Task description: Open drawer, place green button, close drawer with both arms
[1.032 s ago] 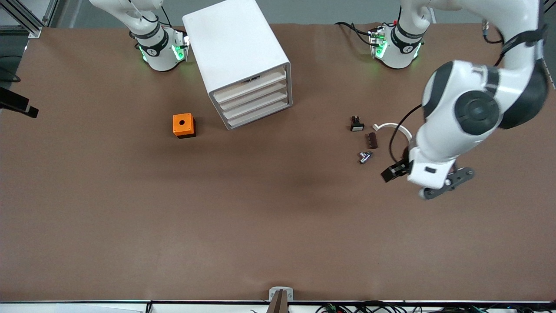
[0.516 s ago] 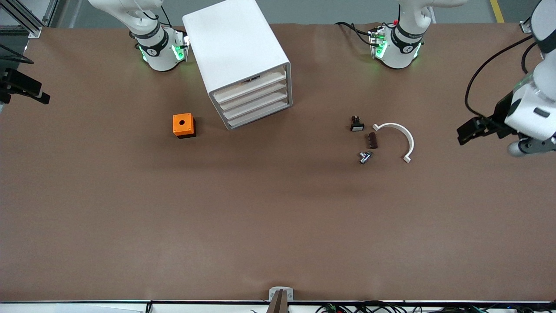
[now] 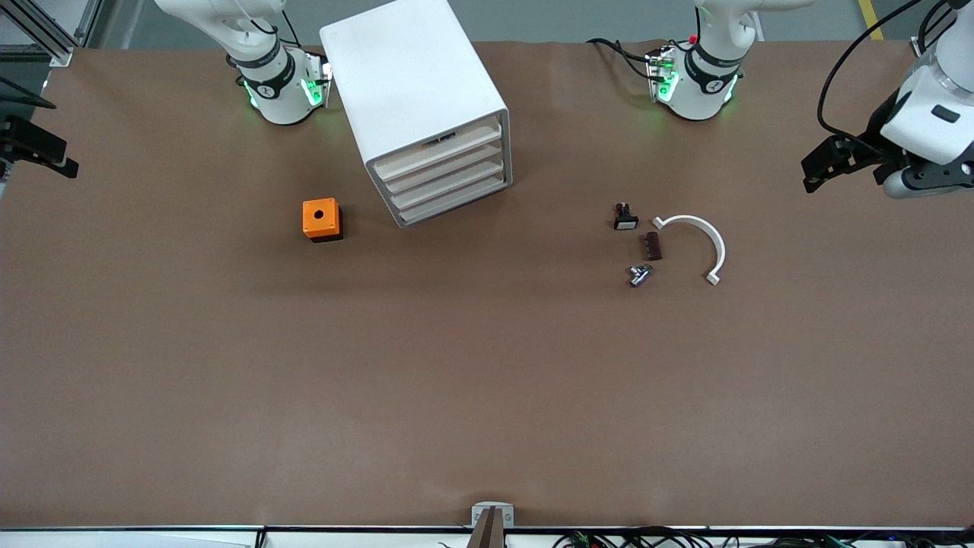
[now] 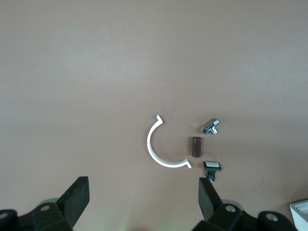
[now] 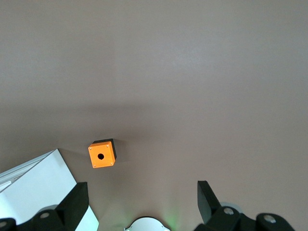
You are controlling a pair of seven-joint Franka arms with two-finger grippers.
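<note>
Brown table — left gripper, right gripper over its ends — drawer well apart.

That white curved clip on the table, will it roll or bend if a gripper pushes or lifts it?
The white curved clip lies flat, so it will probably slide or spin rather than roll. It looks like thin, open plastic, likely light and somewhat springy if squeezed across its ends.

The left arm is cut off at the front view's edge, and the right gripper likewise. The cabinet is clipped in the right wrist view. No green cap can be made out on the small metal part.
</note>
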